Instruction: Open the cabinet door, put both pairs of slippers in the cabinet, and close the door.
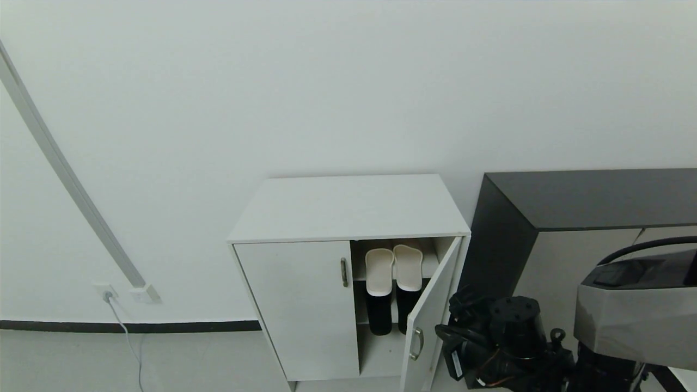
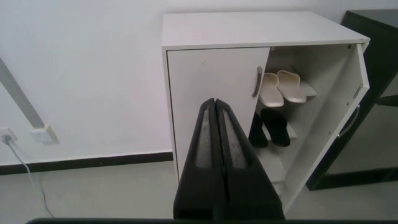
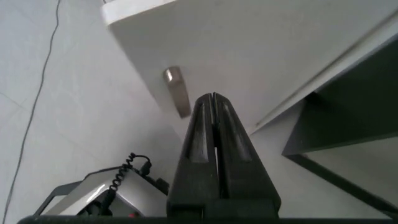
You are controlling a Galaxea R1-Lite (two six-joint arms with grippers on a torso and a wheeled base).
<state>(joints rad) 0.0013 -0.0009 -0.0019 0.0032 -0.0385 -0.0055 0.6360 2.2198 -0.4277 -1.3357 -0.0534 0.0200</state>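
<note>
Hovering fingers-together and empty beside the open right door (image 1: 430,321) and its handle (image 3: 177,92), the right gripper (image 3: 214,96) seems set to push it closed on the shelved white slippers (image 1: 393,269) and black slippers (image 1: 389,316); the left gripper (image 2: 215,101) is likewise closed on nothing.

Soft, even light fills the room around me, and the wall (image 1: 348,81) is bright without glare. Inside the cabinet (image 1: 348,207) it is dim, with the lower shelf in shadow. The conduit (image 1: 65,173) bows near my head view's edge.
</note>
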